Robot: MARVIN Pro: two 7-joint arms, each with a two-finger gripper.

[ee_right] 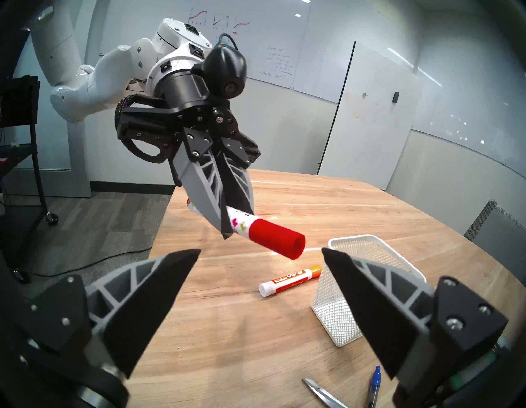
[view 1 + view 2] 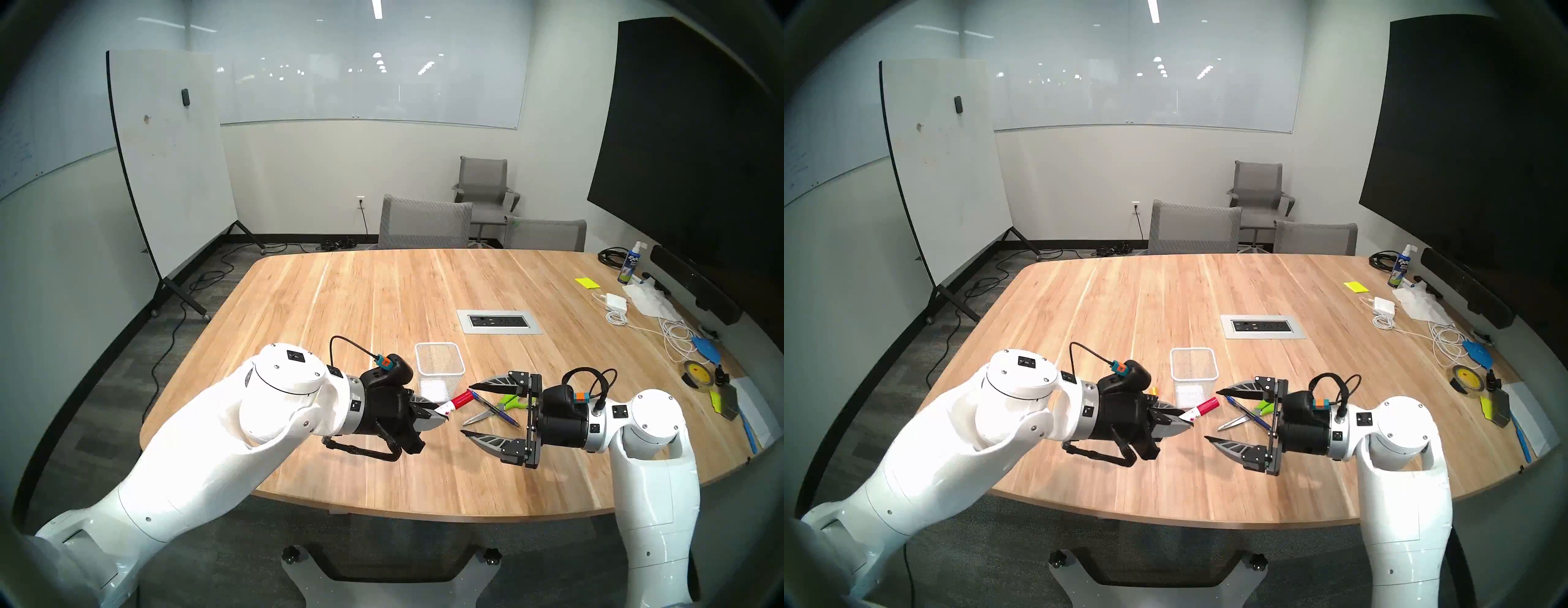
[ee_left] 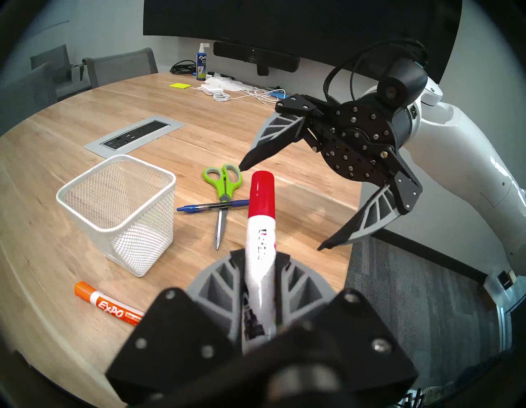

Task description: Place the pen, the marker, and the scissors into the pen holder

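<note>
Red-capped marker [image 1: 257,230] pinched in left gripper [image 1: 227,225]; right gripper [image 1: 260,257] spread wide.

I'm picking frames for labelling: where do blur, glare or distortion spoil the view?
Head views: sharp, though fisheye bends the table edge. Left wrist: the left gripper close to the lens and the red marker label are soft; scissors crisp. Right wrist: right gripper slightly soft; a bright streak of glare on the table beside the pen holder.
</note>
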